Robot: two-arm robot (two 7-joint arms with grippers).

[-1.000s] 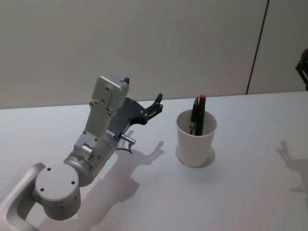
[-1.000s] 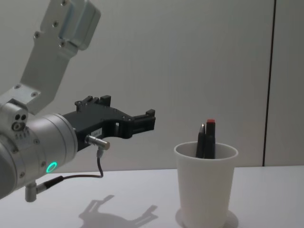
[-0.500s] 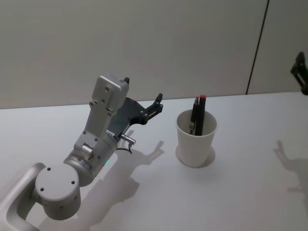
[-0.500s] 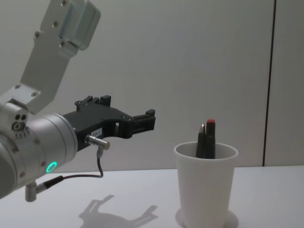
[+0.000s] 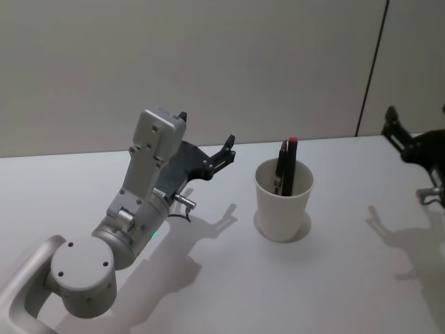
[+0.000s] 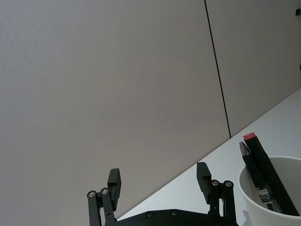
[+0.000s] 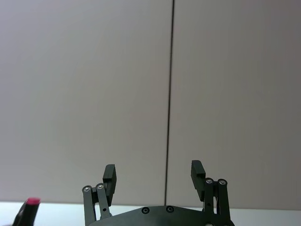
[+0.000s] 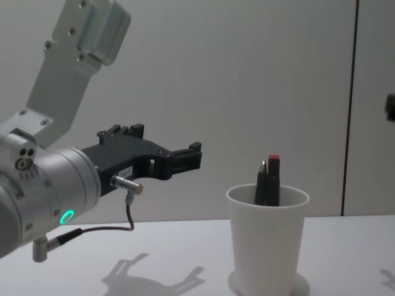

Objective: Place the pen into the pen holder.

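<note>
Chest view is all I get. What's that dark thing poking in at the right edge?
Observer: That's the right gripper, up in the air to the right of the pen holder.
Operator: Is it holding a pen?
Observer: No, its jaws stand open with nothing between them.
Operator: And the left gripper?
Observer: The left gripper is open and empty too. Two pens are already standing inside the holder.

Bare table (image 5: 208, 278) around pen holder (image 5: 284, 202)
</note>
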